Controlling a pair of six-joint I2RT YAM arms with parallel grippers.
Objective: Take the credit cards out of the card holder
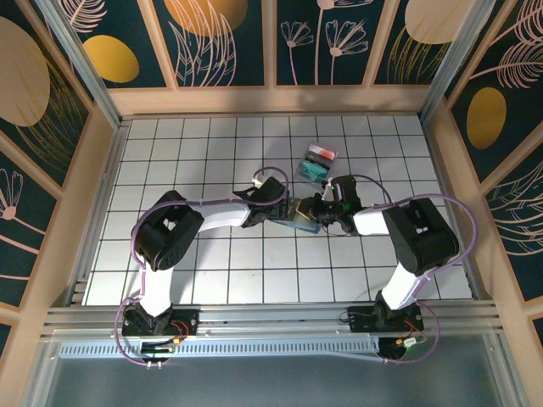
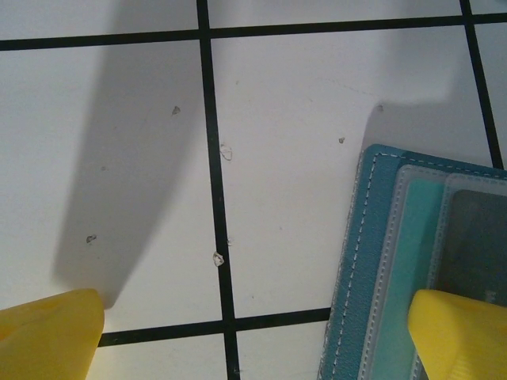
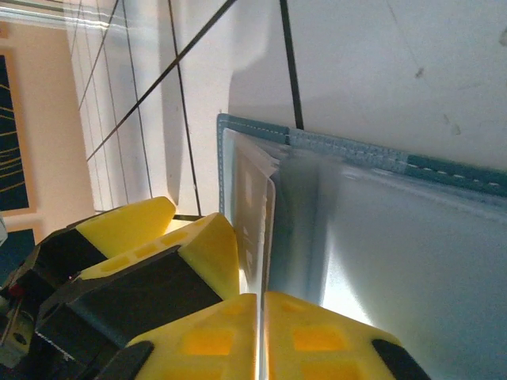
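Slate-blue and soft, the card holder (image 1: 303, 219) lies open near the middle of the white gridded table (image 1: 212, 144), between the two arms. A clear tray (image 1: 317, 161) stands near it, at about 12 o'clock from it in the top view.

The left gripper (image 1: 284, 208) comes at the card holder from 9 o'clock. Its yellow fingers (image 2: 455, 332) are spread wide and hold nothing. In the left wrist view one fingertip is over the inner pockets at 5 o'clock, and the other is over bare table at 7 o'clock. A teal card (image 2: 416, 229) and a grey card (image 2: 479, 237) sit in the pockets.

The right gripper (image 1: 327, 212) comes from 3 o'clock. In the right wrist view its fingers are pressed together, and the thin edge of a pale card (image 3: 249, 206) runs down into the seam between them. They seem to pinch this card, though the contact itself is very close to the lens.

The step in hand appears to be the drawing of one of the credit cards out of its pocket. Cards are in the pockets, so the task looks far from finished.

The next move probably calls for a straight pull along the pocket, towards 3 o'clock. The soft holder may slide or lift with the card. The left fingertip probably has to press it down on the table.
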